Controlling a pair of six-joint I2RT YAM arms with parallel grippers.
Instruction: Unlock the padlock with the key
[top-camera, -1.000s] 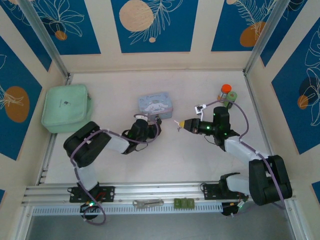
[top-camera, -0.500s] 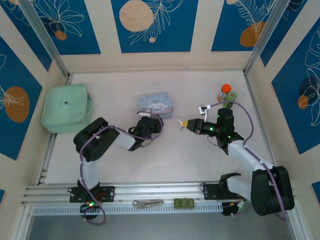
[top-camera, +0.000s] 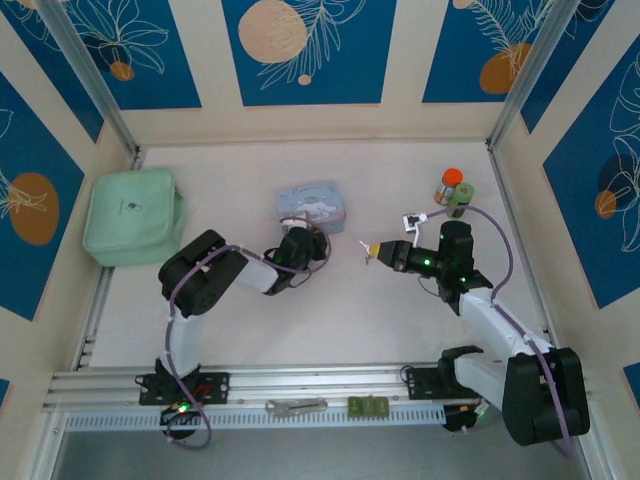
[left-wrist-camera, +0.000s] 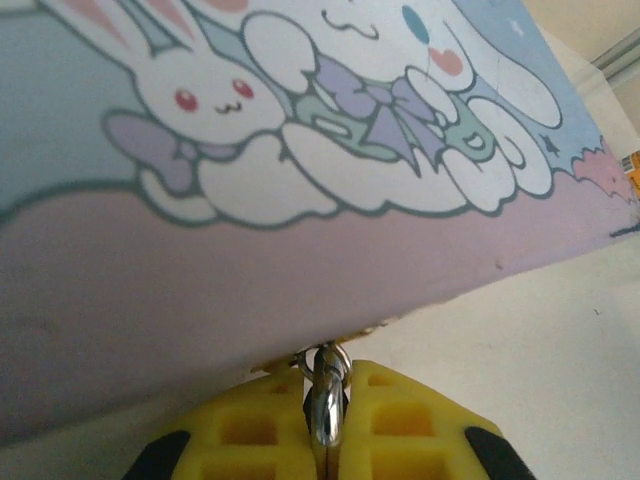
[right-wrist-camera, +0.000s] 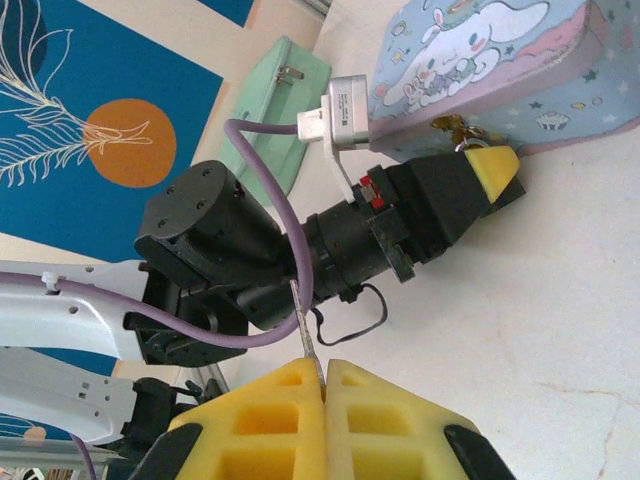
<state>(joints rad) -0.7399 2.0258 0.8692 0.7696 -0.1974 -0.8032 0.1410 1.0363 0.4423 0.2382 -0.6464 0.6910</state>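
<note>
Where the surface (top-camera: 330, 320) runs toward the left wall, a pale green box stands, well apart from the work. It carries a small dark mark, too small to read.

Left claw (top-camera: 305, 240): pushed up to the near side of the tin (top-camera: 312, 208), pads closed. The wrist view shows a thin silvery loop pinched between the yellow pads. I take it for the shackle of the padlock (left-wrist-camera: 322, 410); the dark body is hidden behind the pads. The loop sits just under the tin's lower edge, beside a bit of brass-coloured metal, so the lock probably hangs from the tin's clasp. Likely reason for the grip: to steady the lock so that it cannot swing when the key arrives.

Tin: pale blue and pink, printed with a white rabbit and a long-eared white character with bows. No lettering that I can make out.

Key (right-wrist-camera: 303, 325): a thin silvery blade standing out from between the closed pads of the right claw (top-camera: 373, 250), aimed left at the other claw. The gap between key tip and lock is open, so no insertion yet. Held nose-on, presumably to line up with the keyway.

Far right: a small bottle (top-camera: 452, 186) with an orange cap, label unreadable.
</note>
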